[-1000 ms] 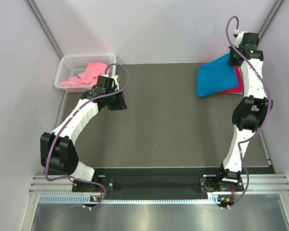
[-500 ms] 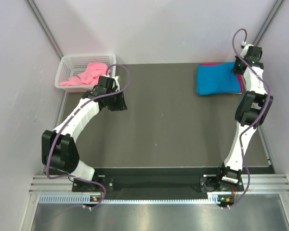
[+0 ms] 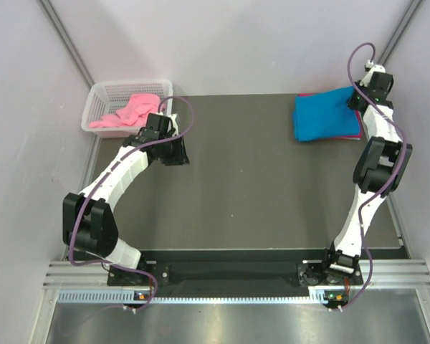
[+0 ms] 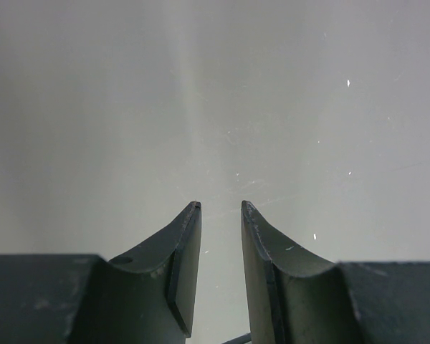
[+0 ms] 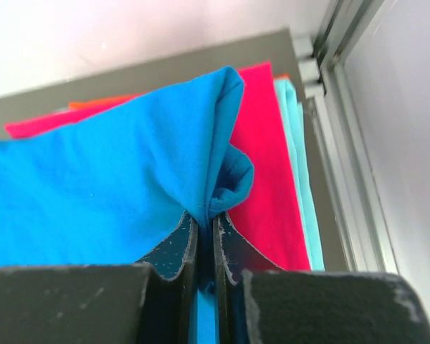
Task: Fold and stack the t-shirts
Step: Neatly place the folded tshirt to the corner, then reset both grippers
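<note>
At least four t-shirts counted: one blue t-shirt (image 3: 322, 115) lying on one red and at least one more t-shirt (image 5: 265, 158) at the table's (image 3: 258, 186) upper right, and one pink t-shirt (image 3: 129, 111) in the single white basket (image 3: 100, 92) at upper left. You have two grippers: the right gripper (image 5: 206, 218) is clenched on a fold of the blue t-shirt, while the left gripper (image 4: 221, 209) hangs parted and empty over bare table. Only your right wrist view shows an aqua cloth edge (image 5: 295, 143) beside the red t-shirt.

Soft, even light from above; my arms (image 3: 122, 172) throw only faint shadows on the dark counter (image 3: 258, 186). My left wrist view is washed-out pale grey with bright specks; the right is crisp.
</note>
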Robot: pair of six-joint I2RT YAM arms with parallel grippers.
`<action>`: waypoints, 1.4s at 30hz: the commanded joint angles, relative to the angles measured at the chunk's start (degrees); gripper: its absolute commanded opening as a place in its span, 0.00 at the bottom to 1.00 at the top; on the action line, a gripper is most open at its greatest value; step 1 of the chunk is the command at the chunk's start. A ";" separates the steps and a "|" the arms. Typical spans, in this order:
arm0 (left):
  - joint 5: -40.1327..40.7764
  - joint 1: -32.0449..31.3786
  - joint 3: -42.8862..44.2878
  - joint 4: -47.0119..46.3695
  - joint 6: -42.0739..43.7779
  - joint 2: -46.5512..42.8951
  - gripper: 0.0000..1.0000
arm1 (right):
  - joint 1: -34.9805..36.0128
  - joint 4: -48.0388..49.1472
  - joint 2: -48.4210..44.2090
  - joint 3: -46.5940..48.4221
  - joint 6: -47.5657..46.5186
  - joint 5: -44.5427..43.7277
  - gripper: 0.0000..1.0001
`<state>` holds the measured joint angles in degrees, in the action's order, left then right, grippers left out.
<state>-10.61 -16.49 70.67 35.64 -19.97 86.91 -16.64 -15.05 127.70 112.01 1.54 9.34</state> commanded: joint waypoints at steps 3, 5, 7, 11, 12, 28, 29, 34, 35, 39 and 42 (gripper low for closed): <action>-0.46 0.14 -0.19 -1.97 0.45 -0.17 0.34 | -1.72 8.63 -2.37 0.85 2.41 -1.61 0.00; -0.64 0.14 -0.01 -1.89 0.46 0.27 0.34 | -1.99 9.07 -0.62 1.98 3.11 -1.78 0.00; -0.81 0.14 0.08 -1.80 0.45 0.71 0.34 | -2.16 7.94 1.14 3.91 3.47 -1.87 0.00; -0.82 0.14 0.17 -1.80 0.45 1.06 0.34 | -2.52 8.63 4.13 6.03 4.26 -2.75 0.02; -0.81 0.14 0.17 -1.71 0.37 1.06 0.34 | -2.52 8.72 4.57 6.21 4.43 -3.01 0.03; -2.83 0.14 -0.62 -3.03 0.28 -1.57 0.35 | -2.96 1.78 -1.30 3.50 7.60 -3.98 0.78; -4.40 0.14 -0.71 -3.12 0.19 -1.75 0.36 | -3.04 1.34 -3.84 2.35 8.03 -3.98 0.79; -6.44 0.14 -1.42 -4.08 0.45 -3.50 0.36 | -2.78 -1.55 -11.06 -6.61 9.89 -0.66 0.84; -7.48 0.14 -1.16 -3.82 0.54 -3.59 0.36 | -2.61 -2.78 -11.94 -7.32 9.97 -0.64 0.82; -8.81 0.14 -0.45 -3.47 0.72 -3.94 0.36 | -2.25 -2.27 -16.86 -15.04 11.37 2.16 0.80; -9.25 0.14 -0.98 -3.91 0.72 -4.56 0.37 | -0.41 -1.21 -19.59 -19.80 12.26 5.33 0.59</action>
<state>-17.74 -16.47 69.69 34.50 -19.94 85.12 -18.48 -17.10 111.26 94.98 11.86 10.68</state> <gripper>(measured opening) 0.366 0.663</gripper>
